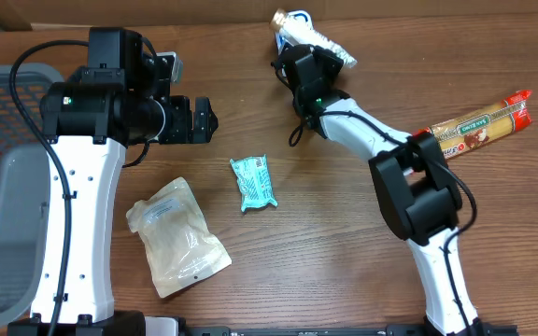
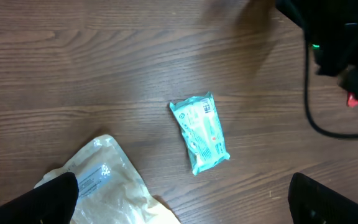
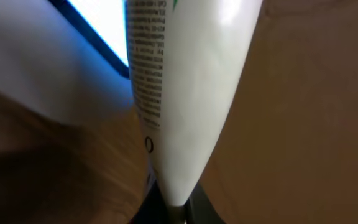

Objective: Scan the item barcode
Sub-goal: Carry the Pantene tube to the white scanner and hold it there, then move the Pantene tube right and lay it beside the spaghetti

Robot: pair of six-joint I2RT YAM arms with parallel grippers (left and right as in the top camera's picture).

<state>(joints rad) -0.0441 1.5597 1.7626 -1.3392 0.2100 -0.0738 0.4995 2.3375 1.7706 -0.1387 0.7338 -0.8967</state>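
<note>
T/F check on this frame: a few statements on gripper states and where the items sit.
1. The right gripper is shut on the white item. True.
2. The left gripper holds the teal packet. False: it is open and empty, and the packet lies on the table.
3. The teal packet touches the cream pouch. False: bare wood shows between them.
4. The long packet with a red end lies on the table beside the right arm. True.
</note>
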